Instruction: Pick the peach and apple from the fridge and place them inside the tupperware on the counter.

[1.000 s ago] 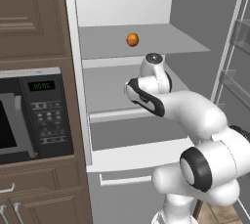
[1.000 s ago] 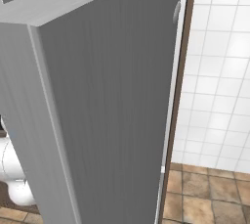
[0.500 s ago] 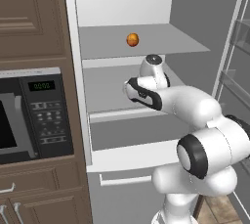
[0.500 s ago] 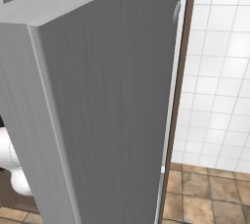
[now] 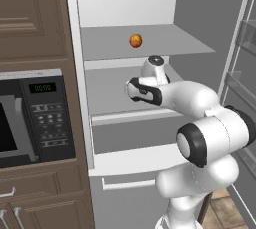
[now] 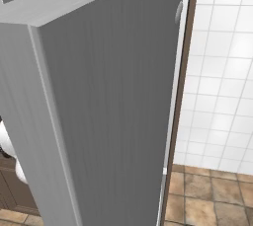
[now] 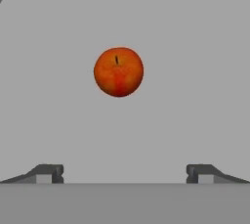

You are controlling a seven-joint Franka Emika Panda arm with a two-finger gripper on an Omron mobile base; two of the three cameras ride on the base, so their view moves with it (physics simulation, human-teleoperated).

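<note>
Arm swung leftward into fridge [image 5: 200, 13]; gripper [image 7: 124, 174] spread wide, empty, lined up ahead on apple [image 7: 118, 71] for grasp.

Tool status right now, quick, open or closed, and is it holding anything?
Tool: open and empty, fingertips spread wide, with the apple ahead between them, not touched.
</note>
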